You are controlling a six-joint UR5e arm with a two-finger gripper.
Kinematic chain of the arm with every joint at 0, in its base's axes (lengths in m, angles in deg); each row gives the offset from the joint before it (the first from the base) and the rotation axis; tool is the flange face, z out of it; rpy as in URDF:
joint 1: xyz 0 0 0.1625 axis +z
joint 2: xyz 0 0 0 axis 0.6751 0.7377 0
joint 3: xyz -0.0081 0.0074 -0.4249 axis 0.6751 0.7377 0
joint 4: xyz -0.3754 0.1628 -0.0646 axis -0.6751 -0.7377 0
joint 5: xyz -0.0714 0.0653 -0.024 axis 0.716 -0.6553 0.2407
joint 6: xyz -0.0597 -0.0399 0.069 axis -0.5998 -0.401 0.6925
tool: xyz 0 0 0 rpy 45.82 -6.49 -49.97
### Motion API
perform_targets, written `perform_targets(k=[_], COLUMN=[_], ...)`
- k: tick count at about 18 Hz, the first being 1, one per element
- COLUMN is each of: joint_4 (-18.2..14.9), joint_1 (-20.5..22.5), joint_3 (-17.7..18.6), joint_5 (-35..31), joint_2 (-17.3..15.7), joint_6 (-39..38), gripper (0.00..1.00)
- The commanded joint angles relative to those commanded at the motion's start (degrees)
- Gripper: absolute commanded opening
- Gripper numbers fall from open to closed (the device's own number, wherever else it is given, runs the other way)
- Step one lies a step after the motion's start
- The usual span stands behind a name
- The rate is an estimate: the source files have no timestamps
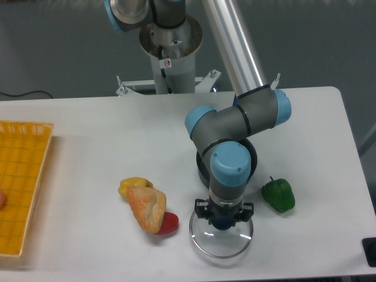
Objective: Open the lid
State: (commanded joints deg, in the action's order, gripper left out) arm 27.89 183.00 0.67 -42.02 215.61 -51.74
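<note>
You have the lid [220, 237] near the front edge of the table [88, 129], off the saucepan [204, 167] and just in front of it. The lid is a round disc, so it has no long axis to speak of; it faces upward, knob on top, with its flat side toward the tabletop. You cannot tell from this view whether the rim rests on the table or hangs just above it.

Look at the lid itself: clear glass that lets the white table show through, a thin bright metal rim around it, and a round dark blue knob [222, 222] at its centre. A small pale glint sits on the glass in front of the knob.

Your gripper [223, 218] points straight down over the lid's centre, its two black fingers [201, 210] closed in on either side of the knob and gripping it. The arm's grey and light blue wrist hides most of the saucepan behind.

To the right of the lid, you see a green pepper [278, 194], apart from it. To the left lie a piece of bread [146, 207], a yellow pepper [134, 185] and a red item [169, 223], touching one another. A yellow basket [23, 176] sits at the table's left edge.
</note>
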Motion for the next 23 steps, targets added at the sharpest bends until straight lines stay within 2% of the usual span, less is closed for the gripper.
perform_targets(k=[18,23], joint_4=[0.00,0.00], joint_1=[-0.35,-0.70], joint_3=[0.09,-0.09], joint_5=[-0.53,-0.88], joint_2=[0.35,-0.61], joint_6=[0.00,0.44], gripper=[0.47,0.47])
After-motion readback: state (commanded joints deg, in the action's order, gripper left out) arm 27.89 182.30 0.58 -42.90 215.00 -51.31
